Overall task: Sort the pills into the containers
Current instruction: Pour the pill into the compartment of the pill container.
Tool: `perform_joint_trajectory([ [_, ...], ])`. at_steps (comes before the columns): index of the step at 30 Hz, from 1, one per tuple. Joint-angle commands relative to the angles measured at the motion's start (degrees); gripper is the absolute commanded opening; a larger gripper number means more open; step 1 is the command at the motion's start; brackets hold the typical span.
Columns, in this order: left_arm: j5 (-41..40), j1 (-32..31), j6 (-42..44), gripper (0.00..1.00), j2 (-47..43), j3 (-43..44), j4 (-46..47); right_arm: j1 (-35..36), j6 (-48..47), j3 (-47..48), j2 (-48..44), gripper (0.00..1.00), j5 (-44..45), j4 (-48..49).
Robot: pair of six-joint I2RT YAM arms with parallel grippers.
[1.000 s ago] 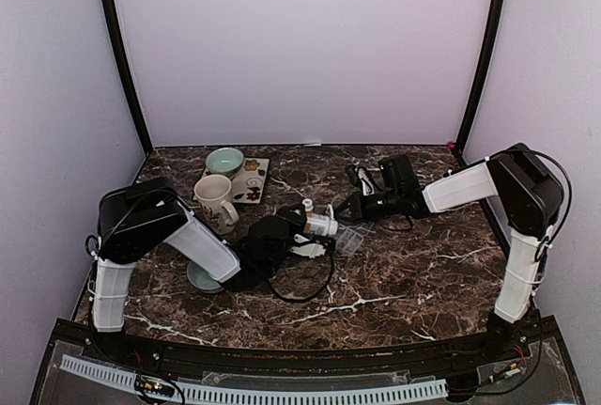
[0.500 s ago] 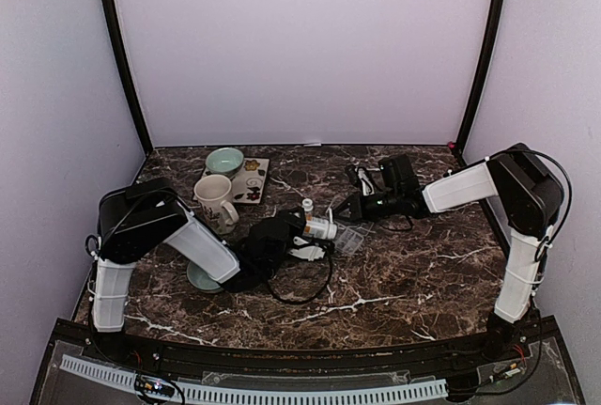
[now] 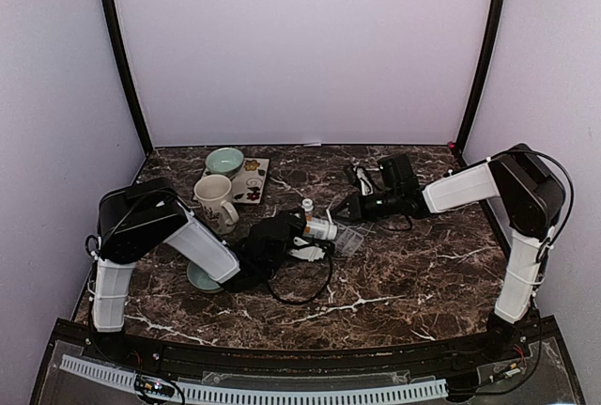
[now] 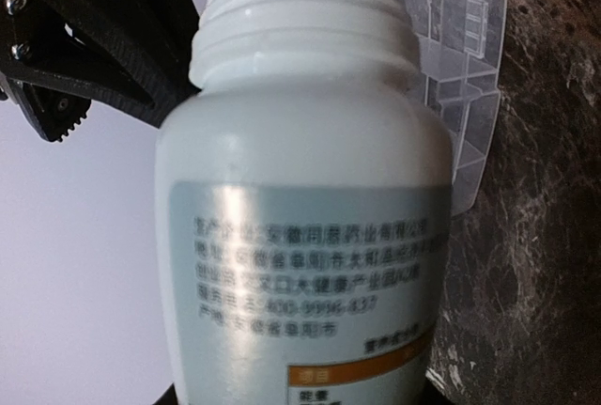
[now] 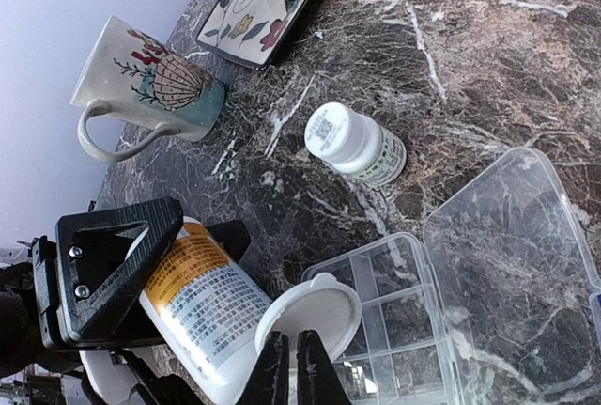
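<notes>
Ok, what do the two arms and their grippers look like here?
Left arm and right arm: white boxy link shells, black joint housings, loose black cables. Left gripper is black, its fingers hollow triangular frames with screw heads. Right gripper has slim black fingers.

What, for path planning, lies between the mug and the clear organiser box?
A small capped bottle stands between the mug and organiser box, clearest in the right wrist view; a larger uncapped bottle is beside.

Soft, even light from above; I note faint shadows. Walls bright, surface [image 3: 413,283] dark. Left wrist: bottle [image 4: 300,142] blurred close-up, glare on label. Pill box [image 5: 507,236] glints.
</notes>
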Motion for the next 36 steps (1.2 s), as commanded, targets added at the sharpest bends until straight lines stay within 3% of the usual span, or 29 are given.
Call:
perform_joint_trajectory([
  [1,-0.1,-0.5,-0.4,0.00,-0.3,1.4,-0.3,0.4,-1.0,-1.1,-2.3,0.07,0.1,1.2],
  [18,-4.3,-0.1,2.8,0.00,2.6,4.7,-0.5,0.4,-1.1,-2.5,-1.7,0.07,-1.0,3.0],
  [29,-6.9,-0.1,11.0,0.00,4.6,5.4,9.0,0.3,-0.4,-3.3,-1.8,0.07,-1.5,4.6],
  [36,-6.4,-0.2,12.6,0.00,4.3,5.0,10.4,0.4,-0.4,-3.4,-2.4,0.07,-1.1,4.5],
])
